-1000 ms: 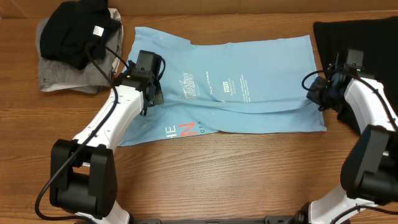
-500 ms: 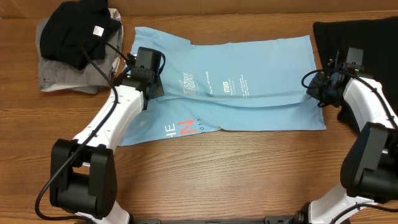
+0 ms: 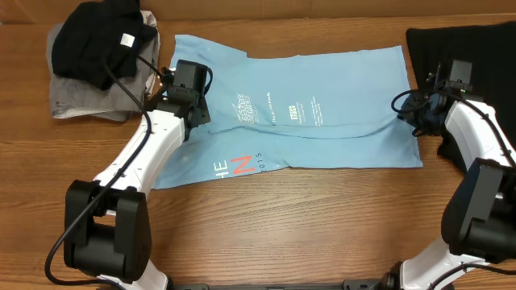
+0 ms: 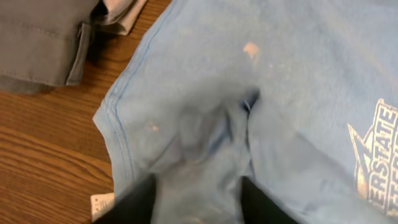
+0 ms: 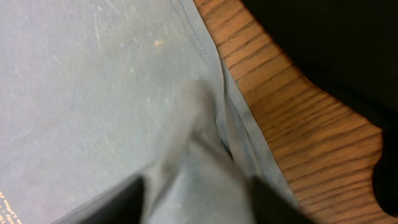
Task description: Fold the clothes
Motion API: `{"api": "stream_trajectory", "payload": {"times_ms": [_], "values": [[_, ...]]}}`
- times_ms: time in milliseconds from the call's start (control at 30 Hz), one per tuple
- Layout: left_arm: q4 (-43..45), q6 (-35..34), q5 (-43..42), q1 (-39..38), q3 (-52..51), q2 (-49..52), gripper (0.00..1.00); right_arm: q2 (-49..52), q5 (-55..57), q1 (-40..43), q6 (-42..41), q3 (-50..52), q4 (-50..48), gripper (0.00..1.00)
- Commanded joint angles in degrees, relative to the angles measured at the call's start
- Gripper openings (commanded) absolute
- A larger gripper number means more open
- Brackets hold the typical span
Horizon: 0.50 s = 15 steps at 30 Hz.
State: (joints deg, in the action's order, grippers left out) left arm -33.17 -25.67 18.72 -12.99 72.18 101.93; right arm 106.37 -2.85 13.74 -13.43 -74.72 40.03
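Observation:
The light blue T-shirt [image 3: 322,121] lies spread across the middle of the table, folded lengthwise, its red-and-white lettering [image 3: 234,167] near the front left. My left gripper [image 3: 196,113] sits low over the shirt's left part, open, with a pinched-up ridge of blue cloth [image 4: 211,130] standing loose between its dark fingers [image 4: 134,202]. At the shirt's right edge my right gripper [image 3: 409,117] is open too, with a raised fold of the shirt [image 5: 193,118] between its jaws. A large black garment [image 3: 476,48] lies at the far right, its edge showing in the right wrist view [image 5: 329,43].
A pile stands at the back left: a black garment with a white tag [image 3: 97,40] on top of folded grey cloth [image 3: 81,101], whose corner shows in the left wrist view [image 4: 37,37]. Bare wooden table [image 3: 306,225] runs along the front.
Both grippers have opened and let go of the shirt, leaving pinched ridges of cloth between their fingers. The left arm has shifted slightly away from me.

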Motion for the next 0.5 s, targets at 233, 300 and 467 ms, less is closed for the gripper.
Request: {"api": "stream_trajectory", "payload": {"times_ms": [233, 300, 467], "values": [[-6.38, 7.13, -6.58, 1.77, 5.62, 0.74, 0.81, 0.04, -2.93, 0.04, 1.53, -5.57, 6.1, 1.0], [-12.83, 10.08, -11.41, 2.69, 11.52, 0.76, 0.83, 0.04, -4.24, 0.0, 3.41, -10.27, 11.78, 1.0], [-26.93, 13.94, -21.0, 4.09, 28.5, 0.92, 0.86, 0.04, -5.31, -0.85, 4.94, -25.92, 26.84, 1.0]]}}
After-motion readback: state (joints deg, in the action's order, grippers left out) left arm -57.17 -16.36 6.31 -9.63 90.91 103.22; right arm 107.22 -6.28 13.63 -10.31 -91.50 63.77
